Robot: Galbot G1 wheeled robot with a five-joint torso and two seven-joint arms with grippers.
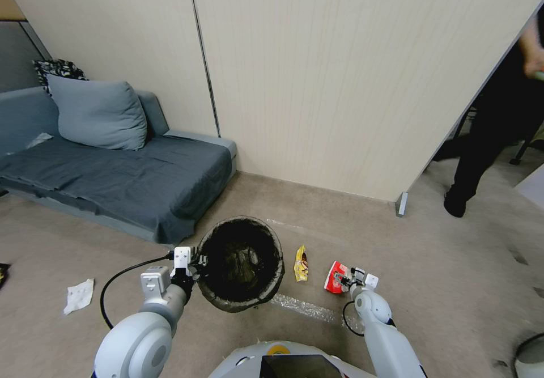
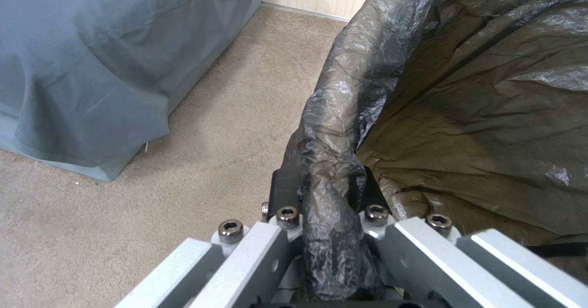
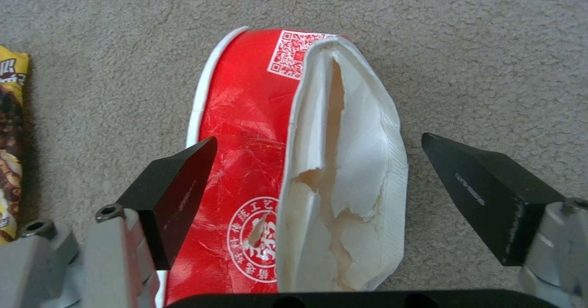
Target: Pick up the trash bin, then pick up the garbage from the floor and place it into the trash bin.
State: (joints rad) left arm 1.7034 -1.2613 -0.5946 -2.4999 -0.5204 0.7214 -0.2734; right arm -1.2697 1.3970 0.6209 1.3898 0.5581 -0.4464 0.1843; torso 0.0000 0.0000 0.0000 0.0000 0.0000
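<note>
The trash bin (image 1: 241, 264), round and lined with a dark bag, hangs just above the floor (image 1: 442, 287) in front of me. My left gripper (image 1: 192, 263) is shut on its bagged rim (image 2: 328, 179). A red-and-white packet (image 1: 335, 276) lies flat on the carpet to the bin's right. My right gripper (image 1: 347, 279) stands open over it, one black finger (image 3: 178, 184) on each side of the packet (image 3: 294, 161). A yellow snack wrapper (image 1: 301, 263) lies between bin and packet, its edge (image 3: 11, 138) showing in the right wrist view. A crumpled white tissue (image 1: 79, 295) lies at the left.
A grey sofa (image 1: 107, 179) with a cushion stands at the left, its corner (image 2: 92, 92) close to the bin. A beige wall panel (image 1: 351, 83) closes the back. A clear plastic strip (image 1: 303, 308) lies near my base. A person stands at the far right.
</note>
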